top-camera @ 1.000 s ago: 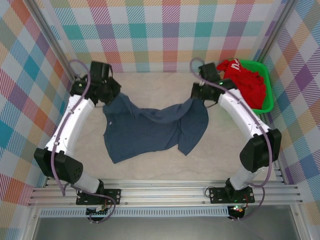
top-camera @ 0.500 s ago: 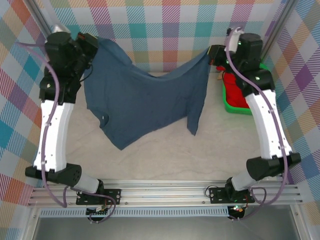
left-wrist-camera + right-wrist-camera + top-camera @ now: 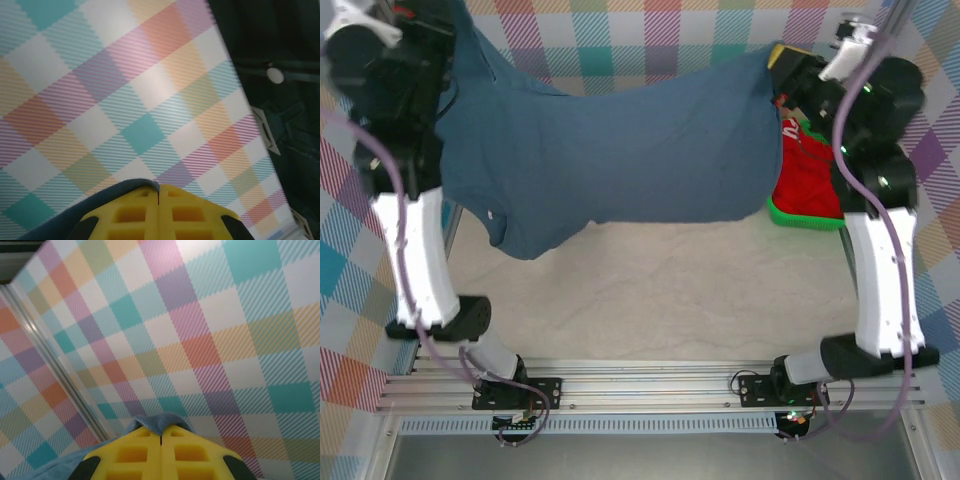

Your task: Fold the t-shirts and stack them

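1. While the blue shirt [image 3: 620, 150] hangs spread between the two raised arms in the top view, its long axis runs left to right, well above the counter [image 3: 650, 290]. The left gripper [image 3: 455, 30] holds the upper left corner and the right gripper [image 3: 782, 62] holds the upper right edge, so each arm is nearest its own end. The cloth sags in the middle, and its lower edge drops lowest on the left. The red shirt [image 3: 808, 165] lies in the green basket [image 3: 805, 215], just below the right gripper and partly behind the blue cloth.
2. From the left wrist, the left gripper [image 3: 158, 192] has its yellow fingers pressed together, with blue shirt [image 3: 95, 205] cloth caught along their left side.
3. From the right wrist, the right gripper [image 3: 160, 437] is likewise clenched, and a fold of the blue shirt [image 3: 156, 421] pokes out at the tips.
4. Laying the shirt flat probably calls for both arms to lower together with the span kept taut, and for the right end to steer clear of the basket.
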